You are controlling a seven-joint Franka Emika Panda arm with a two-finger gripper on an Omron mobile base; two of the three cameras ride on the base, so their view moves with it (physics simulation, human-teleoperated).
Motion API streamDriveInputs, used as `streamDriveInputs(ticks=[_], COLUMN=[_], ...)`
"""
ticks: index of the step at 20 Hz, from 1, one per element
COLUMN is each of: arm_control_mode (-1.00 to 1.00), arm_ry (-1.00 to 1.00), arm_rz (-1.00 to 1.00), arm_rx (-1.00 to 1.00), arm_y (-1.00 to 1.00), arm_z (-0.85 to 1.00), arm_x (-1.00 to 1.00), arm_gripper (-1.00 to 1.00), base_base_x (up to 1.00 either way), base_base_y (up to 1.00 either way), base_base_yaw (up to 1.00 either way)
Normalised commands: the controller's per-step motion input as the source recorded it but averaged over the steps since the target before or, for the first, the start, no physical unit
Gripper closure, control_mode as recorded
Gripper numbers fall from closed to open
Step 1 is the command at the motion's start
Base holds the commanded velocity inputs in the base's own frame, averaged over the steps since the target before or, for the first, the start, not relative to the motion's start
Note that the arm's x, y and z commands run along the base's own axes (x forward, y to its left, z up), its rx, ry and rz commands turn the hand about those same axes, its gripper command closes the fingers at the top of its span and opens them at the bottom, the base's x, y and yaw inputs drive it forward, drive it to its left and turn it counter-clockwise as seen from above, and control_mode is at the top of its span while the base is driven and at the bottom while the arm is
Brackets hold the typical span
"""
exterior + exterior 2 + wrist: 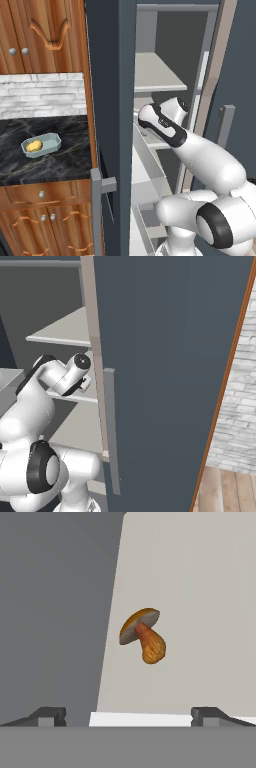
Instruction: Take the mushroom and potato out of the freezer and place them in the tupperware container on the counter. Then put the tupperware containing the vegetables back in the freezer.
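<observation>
Gripper (127,717) spread wide, nothing pinched — mushroom (143,635) lies on a pale freezer (112,75) shelf ahead; potato (34,146) sits in the container (41,145) on the counter (60,165).

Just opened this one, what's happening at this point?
The robot arm is reaching into the open freezer. In the hand view its gripper is open and aimed at the mushroom, which lies on a pale shelf and is not yet grasped. The potato already sits in the tupperware container on the counter to the left. So one vegetable is moved and the mushroom comes next.
</observation>
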Motion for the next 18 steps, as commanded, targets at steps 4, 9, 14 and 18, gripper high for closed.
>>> streamDriveInputs(ticks=[4,9,14,18], arm_control_mode=[-1.00,-1.00,-1.00,-1.00], arm_ry=[0.00,0.00,0.00,0.01], arm_rz=[0.00,0.00,0.00,0.00], arm_rx=[0.00,0.00,0.00,0.00], arm_y=[0.14,0.09,0.11,0.14], arm_z=[-0.14,-0.16,-0.17,-0.14], arm_x=[0.27,0.22,0.22,0.27], arm_gripper=[-1.00,-1.00,-1.00,-1.00], base_base_x=[0.00,0.00,0.00,0.00], base_base_y=[0.00,0.00,0.00,0.00], base_base_yaw=[0.00,0.00,0.00,0.00])
